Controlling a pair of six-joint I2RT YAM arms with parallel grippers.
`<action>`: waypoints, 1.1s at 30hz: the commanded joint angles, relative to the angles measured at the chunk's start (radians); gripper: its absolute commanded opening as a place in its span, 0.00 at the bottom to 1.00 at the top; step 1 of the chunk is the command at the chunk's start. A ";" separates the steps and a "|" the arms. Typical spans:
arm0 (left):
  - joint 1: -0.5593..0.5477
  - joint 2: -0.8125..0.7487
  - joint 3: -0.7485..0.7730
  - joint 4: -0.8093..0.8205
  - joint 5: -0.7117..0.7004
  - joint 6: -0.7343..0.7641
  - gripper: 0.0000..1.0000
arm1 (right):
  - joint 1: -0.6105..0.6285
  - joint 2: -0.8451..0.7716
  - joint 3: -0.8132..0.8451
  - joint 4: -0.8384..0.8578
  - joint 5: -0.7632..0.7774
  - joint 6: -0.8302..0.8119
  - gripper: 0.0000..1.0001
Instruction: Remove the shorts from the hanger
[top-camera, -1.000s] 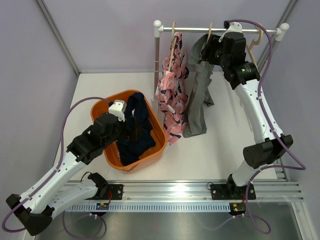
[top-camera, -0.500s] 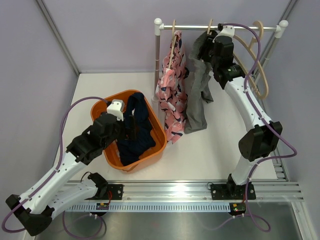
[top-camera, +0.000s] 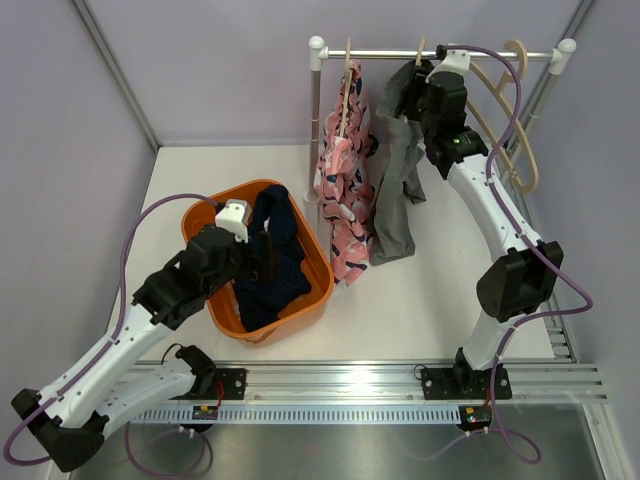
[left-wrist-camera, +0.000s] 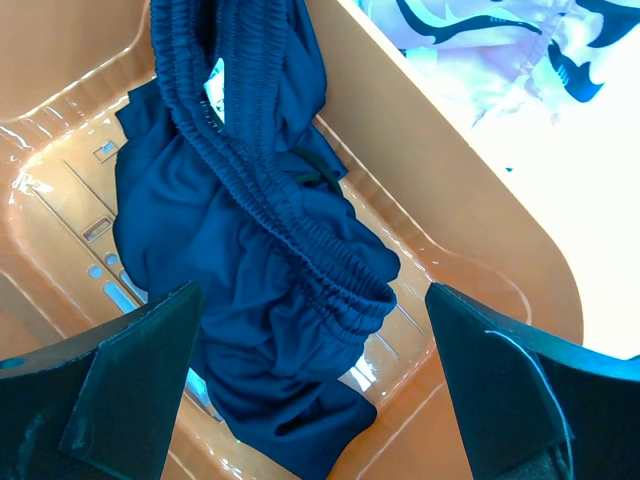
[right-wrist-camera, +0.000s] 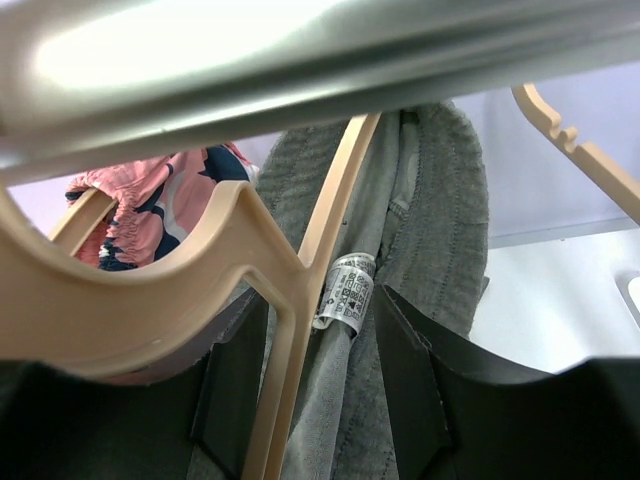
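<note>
Right gripper (right-wrist-camera: 320, 300) fingers part-spread around grey shorts (right-wrist-camera: 430, 200) waistband and wooden hanger (right-wrist-camera: 200, 260), top centre; grip unclear. Right arm stretched up to rail (top-camera: 390, 57). Left gripper (left-wrist-camera: 310, 295) wide open, empty, over navy shorts (left-wrist-camera: 230, 230) in orange basket (top-camera: 318, 270). Right wrist further left than second ago.

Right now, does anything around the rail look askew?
Yes: the empty hanger at the right end of the rail hangs slanted out sideways, and the grey shorts sag unevenly, bunched to one side.
</note>
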 joint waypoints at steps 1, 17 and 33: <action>-0.005 -0.025 -0.009 0.047 0.037 0.017 0.99 | 0.010 -0.053 -0.030 0.073 0.051 -0.017 0.54; -0.005 -0.036 -0.007 0.046 0.042 0.014 0.99 | 0.010 -0.167 -0.116 0.119 0.055 -0.149 0.36; -0.005 -0.025 -0.003 0.042 0.054 0.014 0.99 | 0.010 -0.323 -0.150 -0.002 -0.103 -0.197 0.10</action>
